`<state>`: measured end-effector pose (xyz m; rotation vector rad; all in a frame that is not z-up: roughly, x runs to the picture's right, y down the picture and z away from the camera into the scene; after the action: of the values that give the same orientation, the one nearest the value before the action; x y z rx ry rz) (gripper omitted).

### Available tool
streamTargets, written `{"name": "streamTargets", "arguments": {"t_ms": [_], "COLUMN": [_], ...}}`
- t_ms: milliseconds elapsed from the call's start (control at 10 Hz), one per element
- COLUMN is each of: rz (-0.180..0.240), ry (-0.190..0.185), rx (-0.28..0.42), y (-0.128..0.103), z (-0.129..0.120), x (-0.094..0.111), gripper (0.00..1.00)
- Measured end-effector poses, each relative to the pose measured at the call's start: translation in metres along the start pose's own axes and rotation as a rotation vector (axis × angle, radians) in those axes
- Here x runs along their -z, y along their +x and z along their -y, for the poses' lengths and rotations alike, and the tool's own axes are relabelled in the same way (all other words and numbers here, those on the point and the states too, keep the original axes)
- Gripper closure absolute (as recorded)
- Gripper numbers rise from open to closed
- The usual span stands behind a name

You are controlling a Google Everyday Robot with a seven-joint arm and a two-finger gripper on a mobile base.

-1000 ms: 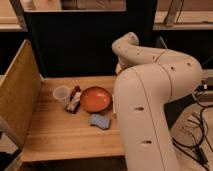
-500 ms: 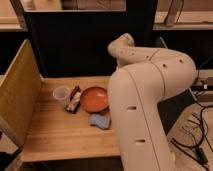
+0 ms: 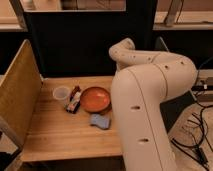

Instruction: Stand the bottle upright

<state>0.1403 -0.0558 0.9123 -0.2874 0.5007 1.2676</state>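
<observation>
The bottle does not show in the camera view; it is hidden or out of view. My gripper is out of view too: only the thick white arm [image 3: 150, 100] shows. It fills the right half of the picture and bends at an elbow [image 3: 125, 50] above the table's far right. The arm covers the right part of the wooden table [image 3: 55, 135].
On the table stand a clear plastic cup [image 3: 61, 93], a dark red and white packet [image 3: 74, 99] beside it, an orange dish [image 3: 96, 99] and a blue sponge [image 3: 100, 121]. A wooden side panel [image 3: 17, 100] walls the left edge. A dark panel stands behind.
The arm has shifted a little to the left and covers slightly more of the table's right side. The things on the table have not moved.
</observation>
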Motion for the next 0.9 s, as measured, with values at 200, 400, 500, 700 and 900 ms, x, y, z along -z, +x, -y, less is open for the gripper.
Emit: {"name": "streamTargets", "arguments": {"t_ms": [200, 400, 500, 700, 900], "rz": [-0.010, -0.011, -0.010, -0.021, -0.049], "ry": [-0.005, -0.005, -0.006, -0.022, -0.055], "rx": [0.004, 0.004, 0.005, 0.020, 0.048], "y": [0.003, 0.003, 0.003, 0.009, 0.022], "z": [-0.003, -0.003, -0.004, -0.011, -0.030], "x": [-0.003, -0.003, -0.003, -0.005, -0.015], "gripper": [0.20, 0.20, 0.20, 0.20, 0.20]}}
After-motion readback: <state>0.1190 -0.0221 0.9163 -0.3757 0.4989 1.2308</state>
